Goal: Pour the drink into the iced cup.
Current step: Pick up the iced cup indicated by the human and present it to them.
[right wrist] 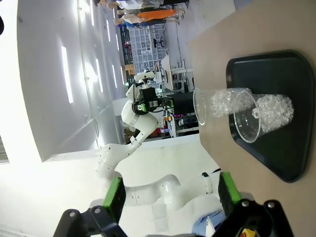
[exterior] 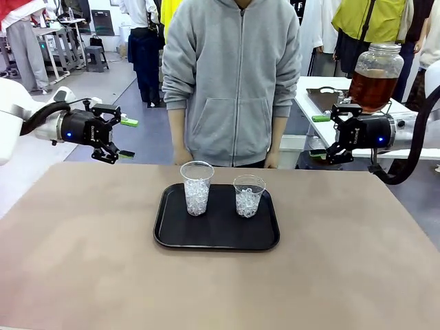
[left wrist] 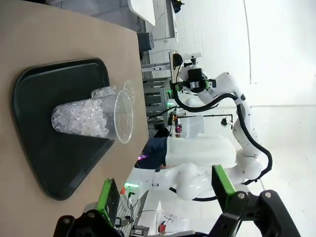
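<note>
The left end effector (exterior: 127,138) and right end effector (exterior: 319,136) hang wide open, empty, flanking the tray (exterior: 165,234).

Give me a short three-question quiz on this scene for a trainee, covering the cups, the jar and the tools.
1. True or false: the taller cup and the shorter cup on the black tray both hold ice.
2. Where is the dispenser jar of amber drink? A: on the tray. B: on the white side table. C: on the floor.
3. Fill in: the left tool and right tool both stand ___.
Key: 1 true; 2 B; 3 open.
</note>
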`<state>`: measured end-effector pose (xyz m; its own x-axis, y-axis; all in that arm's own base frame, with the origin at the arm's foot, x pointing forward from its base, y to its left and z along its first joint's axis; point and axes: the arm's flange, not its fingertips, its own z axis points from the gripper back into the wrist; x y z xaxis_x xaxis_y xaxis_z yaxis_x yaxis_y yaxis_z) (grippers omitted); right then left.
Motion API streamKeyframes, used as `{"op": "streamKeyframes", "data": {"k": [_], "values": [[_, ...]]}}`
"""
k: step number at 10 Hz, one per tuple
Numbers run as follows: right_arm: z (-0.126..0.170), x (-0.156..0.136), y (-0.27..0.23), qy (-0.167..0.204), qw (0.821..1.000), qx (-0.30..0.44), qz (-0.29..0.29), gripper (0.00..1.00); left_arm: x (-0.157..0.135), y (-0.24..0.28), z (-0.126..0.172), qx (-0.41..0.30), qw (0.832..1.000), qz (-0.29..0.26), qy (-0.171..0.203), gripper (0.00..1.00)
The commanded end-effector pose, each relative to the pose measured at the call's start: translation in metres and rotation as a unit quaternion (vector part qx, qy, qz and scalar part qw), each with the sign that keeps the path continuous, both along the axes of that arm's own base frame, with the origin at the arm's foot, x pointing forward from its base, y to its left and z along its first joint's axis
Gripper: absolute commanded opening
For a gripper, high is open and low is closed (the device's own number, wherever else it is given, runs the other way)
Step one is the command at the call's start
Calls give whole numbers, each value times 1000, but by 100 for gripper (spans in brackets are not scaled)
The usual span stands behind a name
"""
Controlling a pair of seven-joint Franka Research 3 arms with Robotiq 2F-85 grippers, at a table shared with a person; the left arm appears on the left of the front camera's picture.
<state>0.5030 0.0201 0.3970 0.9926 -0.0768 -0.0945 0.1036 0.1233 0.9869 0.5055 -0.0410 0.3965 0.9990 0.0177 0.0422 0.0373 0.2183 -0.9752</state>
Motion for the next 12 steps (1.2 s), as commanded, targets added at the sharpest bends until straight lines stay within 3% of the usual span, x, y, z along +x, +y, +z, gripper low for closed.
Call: {"op": "streamKeyframes", "data": {"k": [1,12], "values": [[0,1,-1,1,1000,-1,-4,100,0,0,-1,3,1000,3,9,100],[0,1,-1,1,1000,-1,-4,100,0,0,-1,3,1000,3,9,100]]}}
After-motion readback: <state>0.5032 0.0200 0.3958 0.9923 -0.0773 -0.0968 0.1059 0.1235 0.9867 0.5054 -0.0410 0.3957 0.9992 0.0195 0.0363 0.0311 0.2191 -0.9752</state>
